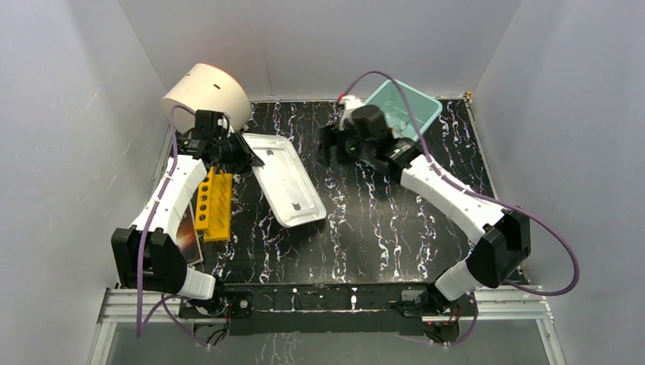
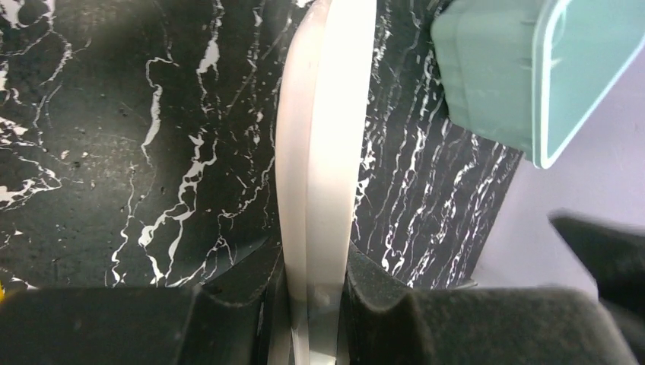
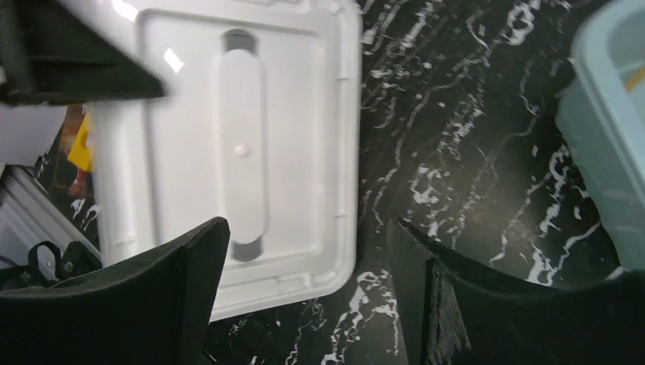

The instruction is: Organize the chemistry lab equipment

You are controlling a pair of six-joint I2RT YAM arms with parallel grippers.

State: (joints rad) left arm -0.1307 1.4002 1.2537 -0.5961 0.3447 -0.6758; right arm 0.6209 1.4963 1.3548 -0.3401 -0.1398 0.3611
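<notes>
A: While the left gripper is clenched, what is it holding?
B: The white bin lid, pinched by the rim at its far-left corner. Left wrist view has the lid edge-on, squeezed between both fingers.
A: Is the lid flat or lifted?
B: Lifted. It runs from that corner toward the near middle of the black marbled table.
A: And the right gripper?
B: The right gripper is released, jaws wide, nothing between them. It hangs over bare table between the lid and the teal bin. Its wrist camera has the lid on the left and the bin wall at the right edge.
A: Where's the bin?
B: Far-right part of the table, close to the back wall, uncovered.
A: Where is the lab equipment?
B: All I can make out is a thin yellow-tan strip inside the bin, cut off at the frame edge. Can't tell what it is. From the top camera the bin's contents are too small to tell.
A: Anything else on the table?
B: A yellow rack with holes sits just left of the lid, beside the left forearm. A dark-covered book lies nearer, partly under that arm. A cream cylindrical tub is tilted in the far-left corner.
</notes>
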